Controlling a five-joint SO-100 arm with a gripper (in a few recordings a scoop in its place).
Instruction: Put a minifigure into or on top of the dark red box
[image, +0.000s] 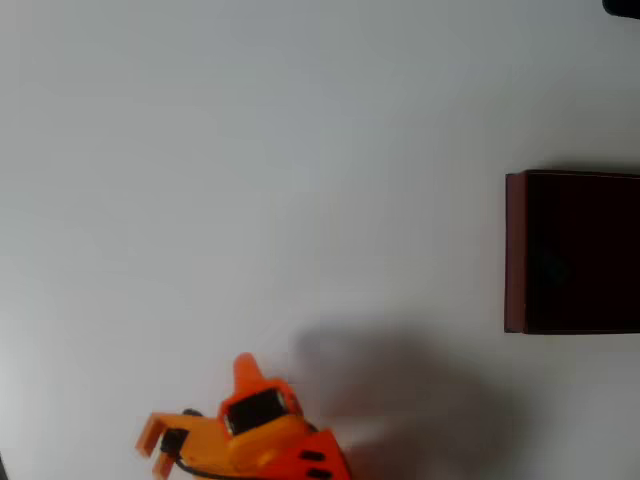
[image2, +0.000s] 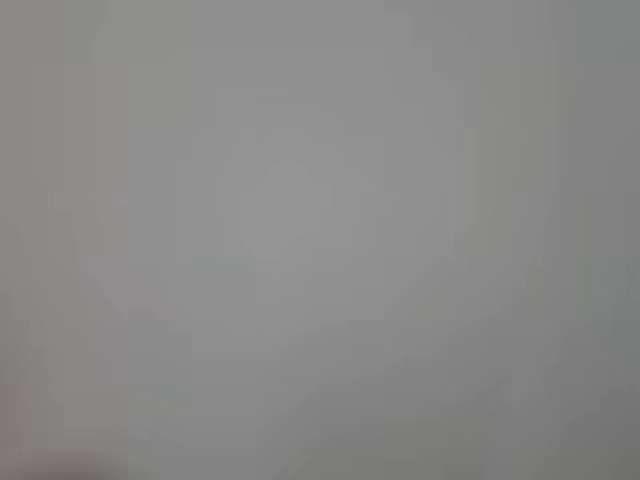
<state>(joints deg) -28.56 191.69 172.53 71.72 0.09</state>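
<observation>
You're hovering the orange gripper (image: 195, 425) well apart from the dark red box (image: 516, 250); can't tell whether its fingers are gripping anything.

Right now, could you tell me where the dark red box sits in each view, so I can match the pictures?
Overhead view: the box is at the right edge, about mid-height, cut off by the frame; its left wall and dark interior show.
Wrist view: a blank, blurred grey surface, with no features to place anything by.
Shared landmark: the pale table, which is probably the grey surface in the wrist view.
</observation>
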